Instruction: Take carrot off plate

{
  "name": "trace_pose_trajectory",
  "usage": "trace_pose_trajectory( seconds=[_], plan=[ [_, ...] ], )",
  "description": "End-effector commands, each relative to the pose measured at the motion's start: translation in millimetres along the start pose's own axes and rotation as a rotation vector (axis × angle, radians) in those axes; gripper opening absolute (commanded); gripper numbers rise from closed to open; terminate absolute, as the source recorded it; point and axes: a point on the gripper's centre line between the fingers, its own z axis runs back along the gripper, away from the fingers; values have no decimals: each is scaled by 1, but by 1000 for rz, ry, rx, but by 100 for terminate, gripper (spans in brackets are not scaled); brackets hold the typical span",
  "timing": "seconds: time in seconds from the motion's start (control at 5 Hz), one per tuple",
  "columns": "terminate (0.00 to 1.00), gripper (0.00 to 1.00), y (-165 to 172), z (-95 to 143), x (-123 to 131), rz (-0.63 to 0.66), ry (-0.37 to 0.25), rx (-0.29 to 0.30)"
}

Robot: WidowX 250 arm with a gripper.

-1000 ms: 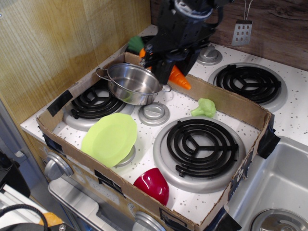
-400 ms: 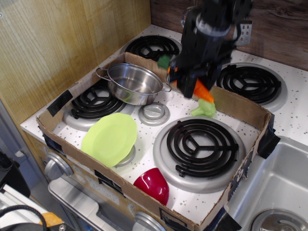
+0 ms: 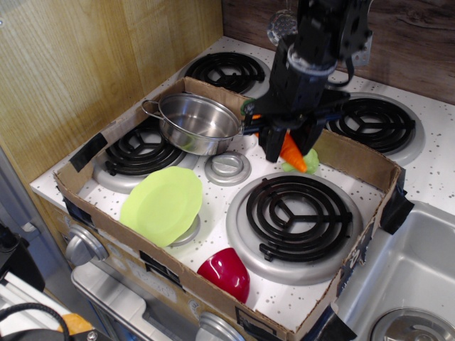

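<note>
Carrot is already off the plate, which sits bare near the front-left burner. The hand is clamped on it, holding it just above the broccoli (tip down). Only setting it down remains, I'd guess.

Even, bright light, sharp focus, soft glare on the steel pot.

The black gripper hangs near the cardboard box's back wall, clamped on the orange carrot, whose tip points down just over the light green broccoli. The lime-green plate sits bare beside the front-left burner, near the steel pot and well apart from the carrot.
</note>
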Motion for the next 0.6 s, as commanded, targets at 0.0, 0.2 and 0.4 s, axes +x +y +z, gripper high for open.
trace_pose_trajectory(
  seconds=[0.0,0.2,0.4],
  plan=[
    [0,0,7,3,-25,-100,-69,-71],
    [0,0,12,-10,-27,-94,33,-121],
    [100,100,16,-11,-21,-142,60,-138]
  ],
)
